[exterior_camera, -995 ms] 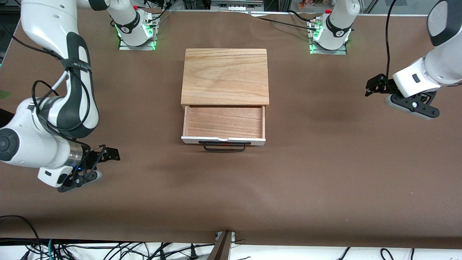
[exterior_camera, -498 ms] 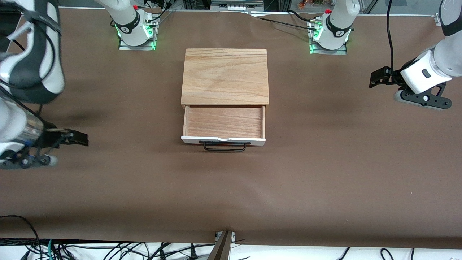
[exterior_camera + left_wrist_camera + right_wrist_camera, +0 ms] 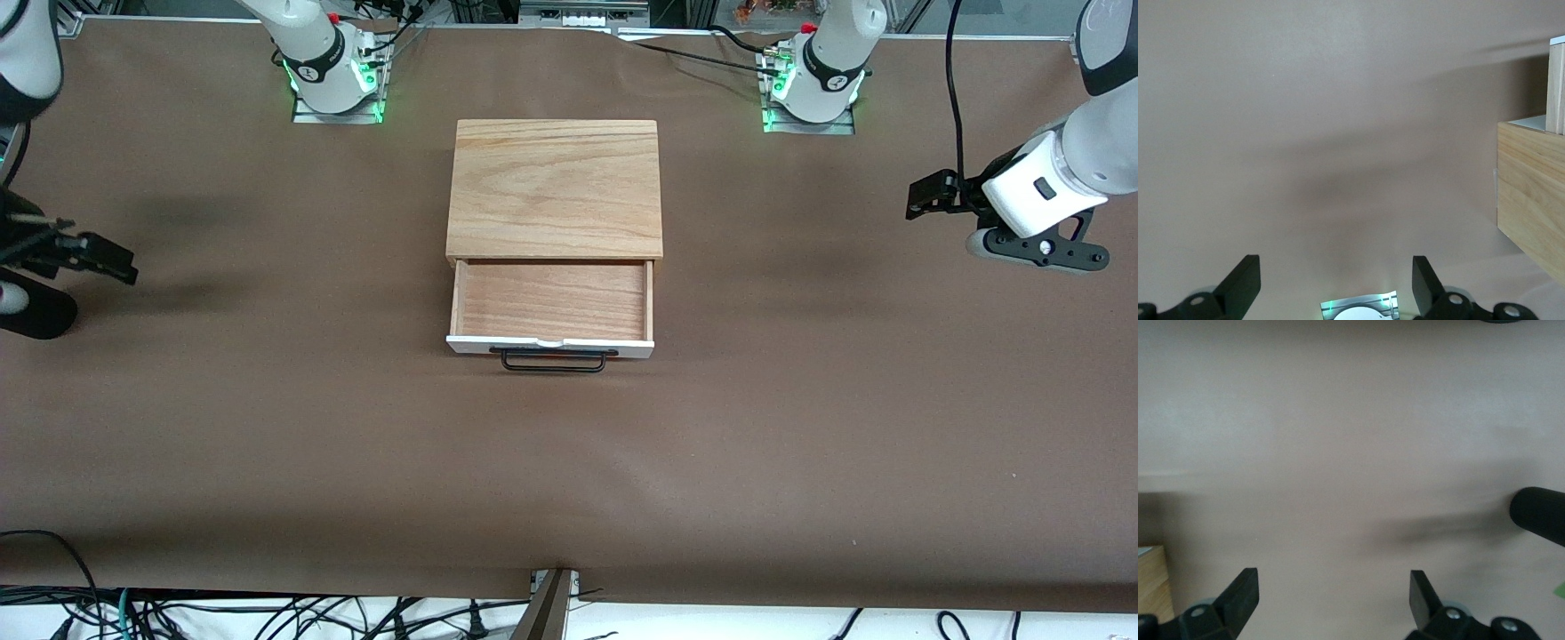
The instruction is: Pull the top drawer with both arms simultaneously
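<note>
The top drawer (image 3: 551,302) stands pulled out of the wooden cabinet (image 3: 556,187), toward the front camera. Its light wood tray is bare; its white front panel (image 3: 549,345) carries a black wire handle (image 3: 553,359). My left gripper (image 3: 925,197) is open and empty, up over the table at the left arm's end, away from the drawer. In the left wrist view (image 3: 1335,283) the cabinet's side (image 3: 1531,200) shows. My right gripper (image 3: 98,258) is open and empty over the table at the right arm's end. The right wrist view (image 3: 1331,600) shows bare table and a cabinet corner (image 3: 1151,583).
The brown table cover (image 3: 800,427) runs wide on every side of the cabinet. The two arm bases (image 3: 333,76) (image 3: 813,84) stand with green lights farther from the front camera. Cables (image 3: 267,618) hang below the table's near edge.
My right arm has swung away from the drawer toward its end of the table and farther from the front camera. My left gripper has drawn slightly back. The drawer has not moved.
</note>
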